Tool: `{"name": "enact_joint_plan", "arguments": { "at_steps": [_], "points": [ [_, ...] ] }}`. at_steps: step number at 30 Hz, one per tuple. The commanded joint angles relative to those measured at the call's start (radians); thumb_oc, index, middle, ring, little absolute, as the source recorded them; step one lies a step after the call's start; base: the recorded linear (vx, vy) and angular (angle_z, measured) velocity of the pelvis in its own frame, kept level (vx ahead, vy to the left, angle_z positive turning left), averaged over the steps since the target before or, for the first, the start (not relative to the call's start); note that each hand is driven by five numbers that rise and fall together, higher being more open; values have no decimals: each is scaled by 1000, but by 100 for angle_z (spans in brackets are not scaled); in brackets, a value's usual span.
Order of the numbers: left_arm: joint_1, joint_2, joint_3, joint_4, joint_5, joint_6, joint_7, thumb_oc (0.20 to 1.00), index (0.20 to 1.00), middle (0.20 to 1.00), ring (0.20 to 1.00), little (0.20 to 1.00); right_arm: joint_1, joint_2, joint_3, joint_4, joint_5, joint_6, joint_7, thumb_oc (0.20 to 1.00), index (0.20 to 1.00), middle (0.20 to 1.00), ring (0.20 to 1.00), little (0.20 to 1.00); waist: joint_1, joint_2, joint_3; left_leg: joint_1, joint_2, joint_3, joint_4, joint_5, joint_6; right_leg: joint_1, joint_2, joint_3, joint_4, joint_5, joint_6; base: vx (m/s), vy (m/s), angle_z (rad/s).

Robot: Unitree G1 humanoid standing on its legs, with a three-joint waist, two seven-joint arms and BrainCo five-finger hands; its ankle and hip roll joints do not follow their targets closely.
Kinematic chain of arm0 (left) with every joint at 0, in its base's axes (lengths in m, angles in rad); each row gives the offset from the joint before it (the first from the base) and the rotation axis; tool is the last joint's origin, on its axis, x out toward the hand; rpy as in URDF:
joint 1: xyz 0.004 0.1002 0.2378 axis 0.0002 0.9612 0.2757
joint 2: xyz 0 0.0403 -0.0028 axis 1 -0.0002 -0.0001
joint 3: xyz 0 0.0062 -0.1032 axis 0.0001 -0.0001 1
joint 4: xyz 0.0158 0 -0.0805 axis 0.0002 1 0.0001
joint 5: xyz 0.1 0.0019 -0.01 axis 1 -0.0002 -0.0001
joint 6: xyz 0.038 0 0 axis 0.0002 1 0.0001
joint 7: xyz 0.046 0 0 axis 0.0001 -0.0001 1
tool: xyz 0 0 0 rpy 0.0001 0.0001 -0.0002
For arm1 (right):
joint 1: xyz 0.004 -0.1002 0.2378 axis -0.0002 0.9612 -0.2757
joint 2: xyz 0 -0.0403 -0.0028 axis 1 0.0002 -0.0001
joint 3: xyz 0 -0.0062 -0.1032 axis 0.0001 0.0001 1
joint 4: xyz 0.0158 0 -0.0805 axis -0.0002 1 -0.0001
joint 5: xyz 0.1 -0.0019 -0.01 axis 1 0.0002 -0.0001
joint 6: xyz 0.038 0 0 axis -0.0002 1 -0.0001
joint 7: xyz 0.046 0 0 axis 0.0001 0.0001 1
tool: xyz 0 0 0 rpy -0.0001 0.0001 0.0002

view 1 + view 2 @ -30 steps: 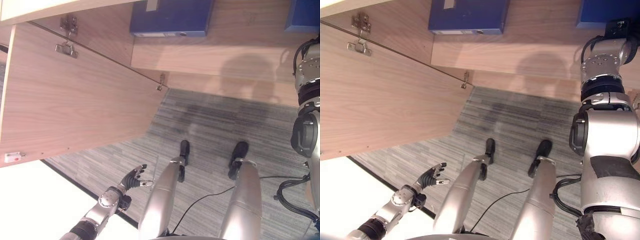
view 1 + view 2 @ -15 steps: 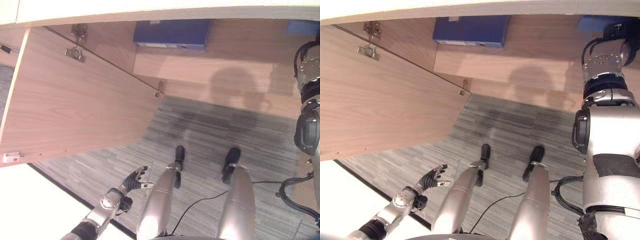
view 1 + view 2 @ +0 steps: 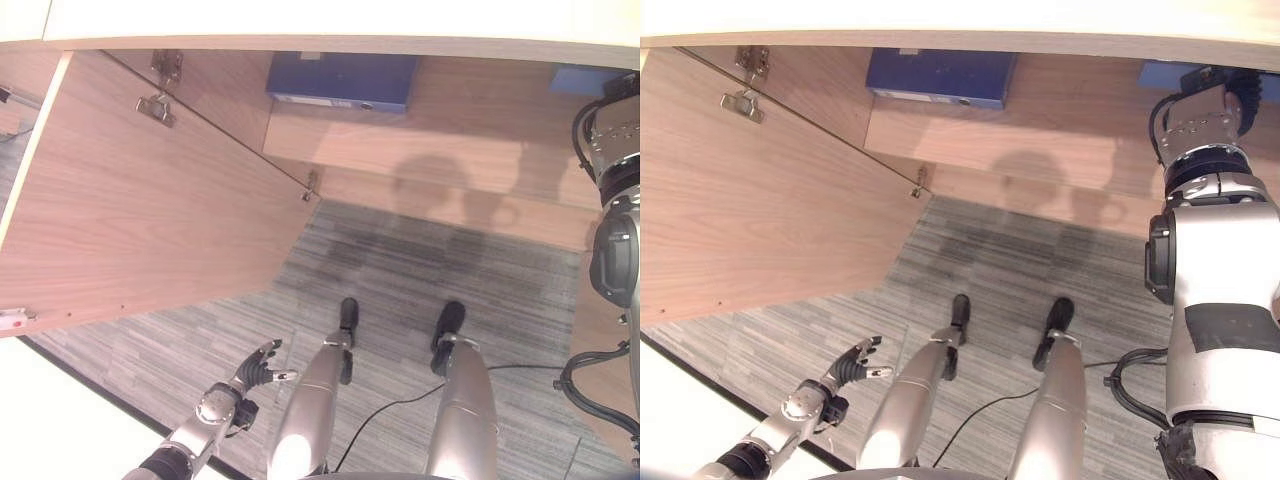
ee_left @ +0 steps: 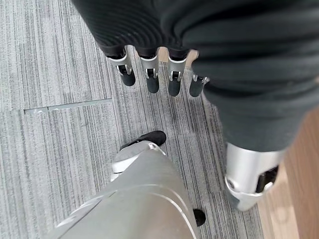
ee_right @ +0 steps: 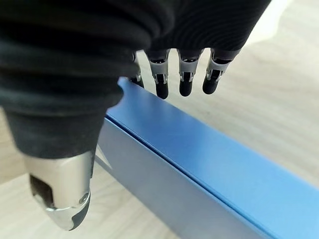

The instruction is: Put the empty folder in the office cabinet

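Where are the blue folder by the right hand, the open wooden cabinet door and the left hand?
blue folder (image 5: 209, 169), right wrist view, on its flat top face.
open wooden cabinet door (image 3: 150, 215), left eye view, middle of its inner panel.
left hand (image 3: 258, 372), left eye view, on its palm, over the grey carpet.

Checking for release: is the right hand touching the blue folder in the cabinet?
Cannot tell. In the right wrist view the right hand hangs over the blue folder, fingers straight, thumb beside its face; no contact or gap shows plainly.
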Motion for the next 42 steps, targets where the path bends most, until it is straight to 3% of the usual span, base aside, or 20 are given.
{"name": "enact_joint_plan", "arguments": {
  "at_steps": [1, 2, 4, 7, 9, 10, 13, 14, 27, 37, 42],
  "points": [
    [-24, 37, -11, 32, -3, -13, 18, 1000, 1000, 1000, 1000, 1000, -61, -38, 37, -19, -54, -21, -6, 1000, 1000, 1000, 1000, 1000, 10, 4, 37, 46, 2, -32, -34, -93, -16, 111, 36, 49, 42, -203, 113, -111, 27, -6],
    [-27, 31, -12, 29, -7, -13, 22, 1000, 1000, 1000, 1000, 1000, -50, -26, 32, -15, -61, -17, -7, 1000, 1000, 1000, 1000, 1000, 12, 8, 47, 38, 4, -27, -41, -64, -13, 105, 34, 39, 30, -170, 108, 0, 0, 0],
    [-32, 28, -13, 28, -10, -13, 26, 1000, 1000, 1000, 1000, 1000, -41, -16, 29, -13, -62, -14, -8, 1000, 1000, 1000, 1000, 1000, 11, 7, 42, 49, 4, -31, -44, -84, -14, 113, 38, 49, 32, -195, 113, 43, -5, 0],
    [-38, 12, -13, 32, -18, -14, 31, 1000, 1000, 1000, 1000, 1000, -9, 4, 9, -9, -64, -11, -8, 1000, 1000, 1000, 1000, 1000, 10, 10, 55, 41, 6, -25, -43, -61, -12, 107, 36, 40, 29, -168, 109, -7, 4, -1],
    [-45, 4, -14, 30, -22, -16, 38, 1000, 1000, 1000, 1000, 1000, 13, 17, -1, 2, -68, -6, -6, 1000, 1000, 1000, 1000, 1000, 8, 11, 54, 49, 5, -27, -43, -83, -14, 113, 40, 50, 32, -193, 113, -4, -6, -2],
    [-43, 5, -14, 30, -21, -16, 38, 1000, 1000, 1000, 1000, 1000, 15, 18, -2, 1, -68, -6, -6, 1000, 1000, 1000, 1000, 1000, 9, 13, 61, 41, 6, -22, -42, -61, -12, 106, 38, 40, 29, -167, 109, -9, 0, -5],
    [-42, -5, -9, 28, -24, -19, 43, 1000, 1000, 1000, 1000, 1000, 58, 37, -17, -2, -72, -1, 3, 1000, 1000, 1000, 1000, 1000, 7, 17, 63, 49, 8, -26, -44, -76, -12, 110, 41, 49, 34, -186, 112, -44, 5, -5],
    [-40, -4, -9, 29, -24, -19, 42, 1000, 1000, 1000, 1000, 1000, 65, 39, -21, -4, -72, -2, 4, 1000, 1000, 1000, 1000, 1000, 9, 18, 68, 43, 10, -22, -44, -57, -10, 105, 40, 40, 29, -163, 108, 0, 0, 0],
    [-36, -17, 20, 23, -61, -24, 37, 1000, 1000, 1000, 1000, 1000, 224, 52, -122, -8, -25, -36, 33, 1000, 1000, 1000, 1000, 1000, 13, 31, 85, 75, 15, -32, -72, -45, -12, 134, 46, 32, 10, -160, 114, -7, 1, 0],
    [-27, -9, 42, 34, -73, -21, 23, 1000, 1000, 1000, 1000, 1000, 208, 22, -88, -41, -65, -34, 61, 1000, 1000, 1000, 1000, 1000, 10, 26, 88, 87, 19, -35, -84, -37, -19, 144, 45, 28, 0, -155, 114, 0, 0, 0],
    [-11, 6, 59, 25, -87, -20, 5, 1000, 1000, 1000, 1000, 1000, 130, -36, 0, -92, -138, -22, 85, 1000, 1000, 1000, 1000, 1000, 13, 22, 85, 94, 23, -36, -98, -26, -23, 147, 45, 26, -11, -146, 115, 0, 0, 0]
  ]
}}
